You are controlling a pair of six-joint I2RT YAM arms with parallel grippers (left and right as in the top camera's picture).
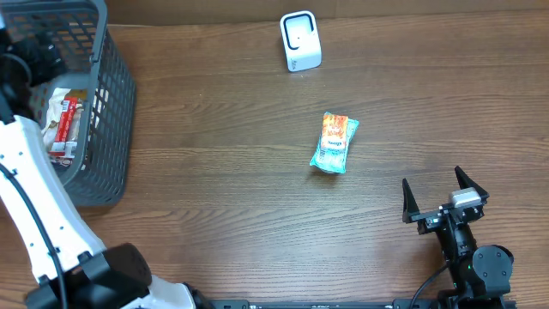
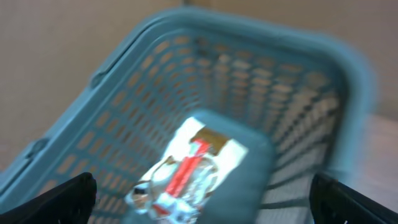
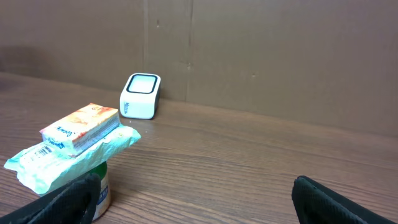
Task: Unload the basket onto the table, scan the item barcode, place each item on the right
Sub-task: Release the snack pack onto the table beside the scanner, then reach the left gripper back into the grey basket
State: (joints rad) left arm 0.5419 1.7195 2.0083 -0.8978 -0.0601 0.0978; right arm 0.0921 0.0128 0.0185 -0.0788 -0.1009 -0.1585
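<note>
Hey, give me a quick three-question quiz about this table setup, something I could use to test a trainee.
1. True or false: the orange-and-teal packet lies inside the basket.
2. Where does the white scanner stand? A) near the table's back edge B) in the basket C) on top of the packet
3. Fill in: the right gripper's jaws are ____.
Key: 1 false; 2 A; 3 open.

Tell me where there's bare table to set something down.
Bare wood: the wide stretch between basket and snack pack; the corner right of the scanner; the front strip left of the right gripper. Crowded: inside the basket.
</note>
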